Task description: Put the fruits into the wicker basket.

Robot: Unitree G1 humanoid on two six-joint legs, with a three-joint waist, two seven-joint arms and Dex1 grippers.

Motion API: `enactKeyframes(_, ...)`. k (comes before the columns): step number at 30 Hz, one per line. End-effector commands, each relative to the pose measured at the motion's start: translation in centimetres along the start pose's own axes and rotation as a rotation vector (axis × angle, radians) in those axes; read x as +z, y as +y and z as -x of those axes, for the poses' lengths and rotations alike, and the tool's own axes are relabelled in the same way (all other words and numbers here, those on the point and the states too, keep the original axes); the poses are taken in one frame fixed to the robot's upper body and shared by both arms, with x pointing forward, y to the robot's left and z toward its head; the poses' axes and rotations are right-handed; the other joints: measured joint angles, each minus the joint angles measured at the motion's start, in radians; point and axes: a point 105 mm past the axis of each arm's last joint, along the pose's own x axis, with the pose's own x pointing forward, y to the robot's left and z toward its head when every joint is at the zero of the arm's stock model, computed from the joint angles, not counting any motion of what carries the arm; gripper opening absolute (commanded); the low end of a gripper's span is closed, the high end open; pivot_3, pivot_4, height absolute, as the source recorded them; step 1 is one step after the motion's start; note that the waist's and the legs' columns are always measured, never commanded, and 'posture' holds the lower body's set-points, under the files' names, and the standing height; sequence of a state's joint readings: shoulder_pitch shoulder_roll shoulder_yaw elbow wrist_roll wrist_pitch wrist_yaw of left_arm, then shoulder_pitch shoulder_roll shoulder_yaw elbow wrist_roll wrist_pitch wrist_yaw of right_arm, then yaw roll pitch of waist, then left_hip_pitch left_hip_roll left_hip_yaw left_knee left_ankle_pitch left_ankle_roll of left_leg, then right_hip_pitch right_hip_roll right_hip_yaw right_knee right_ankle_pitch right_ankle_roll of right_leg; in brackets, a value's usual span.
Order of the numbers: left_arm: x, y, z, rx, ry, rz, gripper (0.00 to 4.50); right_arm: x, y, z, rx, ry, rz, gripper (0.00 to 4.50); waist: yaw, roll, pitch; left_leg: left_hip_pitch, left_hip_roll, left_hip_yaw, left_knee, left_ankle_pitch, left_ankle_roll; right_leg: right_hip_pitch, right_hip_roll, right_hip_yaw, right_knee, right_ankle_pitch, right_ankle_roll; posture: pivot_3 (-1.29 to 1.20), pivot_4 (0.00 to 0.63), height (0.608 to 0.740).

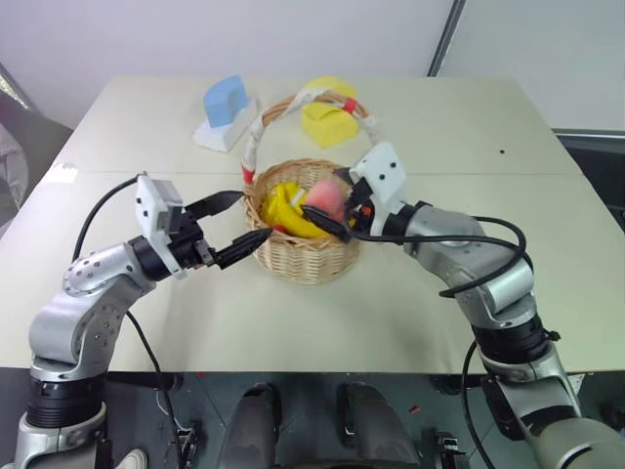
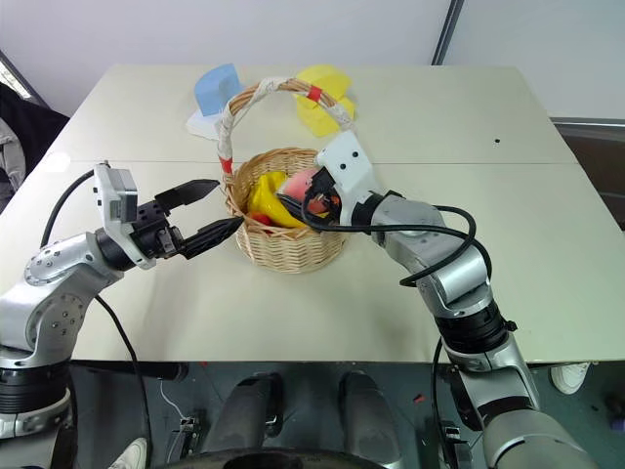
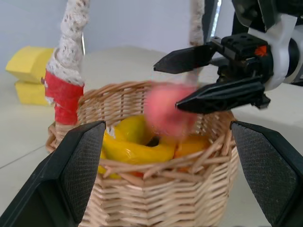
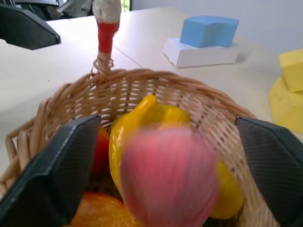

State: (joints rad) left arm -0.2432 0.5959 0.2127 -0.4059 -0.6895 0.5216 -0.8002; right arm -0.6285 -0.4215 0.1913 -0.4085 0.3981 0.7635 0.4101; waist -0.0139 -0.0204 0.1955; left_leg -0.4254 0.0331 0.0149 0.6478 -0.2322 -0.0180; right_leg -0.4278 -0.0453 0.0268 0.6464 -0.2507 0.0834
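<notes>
The wicker basket point(image 1: 298, 262) stands mid-table, its white-wrapped handle point(image 1: 256, 137) marked with red tape. A yellow banana bunch point(image 1: 286, 211) lies inside, with an orange piece point(image 4: 94, 213) beneath it. My right gripper point(image 1: 338, 203) hovers over the basket's right rim and is open. The pink peach point(image 4: 168, 179) shows blurred between its fingers, touching neither pad, just above the bananas. My left gripper point(image 1: 251, 216) is open and holds nothing. It sits level at the basket's left side, with its fingertips close to the rim.
A blue-and-white block point(image 1: 227, 109) and an angular yellow block point(image 1: 330, 117) sit behind the basket toward the table's far edge. Bare tabletop point(image 1: 547, 205) stretches to the right and in front of the basket.
</notes>
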Motion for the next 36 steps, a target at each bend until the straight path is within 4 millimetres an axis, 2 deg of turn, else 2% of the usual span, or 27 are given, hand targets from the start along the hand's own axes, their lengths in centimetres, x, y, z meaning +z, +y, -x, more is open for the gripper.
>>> enactKeyframes(1, 0.9, -0.7, -0.2, -0.024, -0.031, -0.022, 4.5, 2.9, 2.0, 2.8, 0.138, -0.139, 0.048, 4.47, 0.002, 0.0, 0.0, 0.0, 0.0, 0.0, 0.0, 0.0, 0.0, 0.0, 0.0, 0.0, 0.0, 0.0, 0.0, 0.0, 0.15, 0.74)
enactKeyframes(3, 0.9, -0.7, -0.3, -0.027, -0.033, -0.018, 4.5, 1.9, 2.5, 5.4, 0.214, -0.124, -0.023, 4.47, 0.004, -0.001, 0.0, 0.0, 0.0, -0.002, 0.0, 0.0, 0.0, 0.001, 0.001, -0.001, 0.0, -0.001, 0.001, 0.0, 0.15, 0.74)
enactKeyframes(5, 0.8, -0.8, -0.4, -0.033, -0.035, -0.013, 4.5, 1.0, 2.1, 7.0, 0.204, -0.097, -0.064, 4.47, 0.006, -0.001, 0.0, 0.0, 0.0, -0.003, 0.0, 0.0, 0.0, 0.002, 0.0, -0.001, -0.001, -0.001, 0.001, 0.0, 0.15, 0.74)
enactKeyframes(8, 0.8, -1.0, -0.8, -0.054, -0.041, -0.004, 4.5, 0.1, -0.7, 8.1, 0.06, -0.097, -0.131, 4.47, -0.006, -0.001, 0.0, 0.001, 0.0, 0.0, 0.002, 0.0, 0.0, 0.003, -0.001, 0.0, -0.001, -0.003, -0.002, 0.0, 0.15, 0.74)
enactKeyframes(12, 0.9, -1.1, -1.4, -0.076, -0.052, -0.003, 4.5, -0.7, -4.1, 7.2, -0.135, -0.127, -0.169, 4.47, -0.01, -0.001, 0.0, 0.006, 0.0, 0.002, 0.001, 0.0, 0.0, 0.004, 0.002, 0.003, 0.001, -0.001, -0.005, 0.0, 0.15, 0.74)
enactKeyframes(16, 1.0, -1.4, -1.9, -0.098, -0.06, -0.003, 4.5, -2.4, -5.1, 4.3, -0.192, -0.134, -0.222, 4.47, -0.008, -0.001, -0.001, 0.007, 0.001, 0.001, 0.0, 0.0, 0.0, 0.003, 0.003, 0.003, 0.002, -0.001, -0.005, 0.0, 0.15, 0.74)
enactKeyframes(19, 1.0, -1.5, -1.9, -0.098, -0.063, -0.003, 4.5, -2.8, -5.3, 3.2, -0.205, -0.157, -0.235, 3.68, -0.005, -0.001, 0.0, 0.006, 0.001, 0.001, 0.0, 0.0, 0.0, 0.003, 0.003, 0.003, 0.001, 0.0, -0.001, 0.0, 0.15, 0.74)
enactKeyframes(26, 1.0, -1.7, -1.7, -0.085, -0.065, -0.004, 4.5, -2.0, -5.1, 3.4, -0.189, -0.212, -0.255, 0.18, -0.001, -0.001, 0.0, 0.002, 0.0, 0.001, 0.0, 0.0, 0.0, 0.001, 0.001, 0.003, 0.001, 0.0, 0.0, 0.0, 0.15, 0.74)
enactKeyframes(27, 1.0, -1.7, -1.7, -0.084, -0.065, -0.003, 4.5, -1.8, -5.1, 3.6, -0.187, -0.22, -0.255, 0.16, -0.001, -0.001, 0.0, 0.002, 0.0, 0.001, 0.0, 0.0, 0.0, 0.001, 0.001, 0.003, 0.001, 0.0, 0.0, 0.0, 0.15, 0.74)
enactKeyframes(30, 0.9, -1.7, -1.8, -0.083, -0.067, -0.002, 4.5, -0.6, -6.9, 6.2, -0.26, -0.258, -0.19, 0.16, 0.0, -0.001, 0.0, 0.002, 0.0, 0.001, 0.0, 0.0, 0.0, 0.001, 0.002, 0.003, 0.001, 0.0, 0.0, 0.0, 0.15, 0.74)
enactKeyframes(34, 0.8, -1.7, -2.1, -0.1, -0.069, 0.001, 4.5, -0.2, -10.9, 9.5, -0.45, -0.258, -0.128, 0.16, 0.003, -0.001, 0.0, 0.002, -0.001, 0.001, 0.001, 0.0, 0.0, 0.001, 0.001, 0.003, 0.001, 0.0, 0.0, 0.0, 0.15, 0.74)
enactKeyframes(36, 0.8, -1.8, -2.4, -0.113, -0.07, 0.003, 4.5, -0.7, -13.7, 11.6, -0.607, -0.223, -0.086, 0.16, 0.001, -0.001, 0.0, 0.002, -0.001, 0.002, 0.001, 0.0, 0.0, 0.001, 0.001, 0.003, 0.0, 0.0, 0.0, 0.0, 0.15, 0.74)
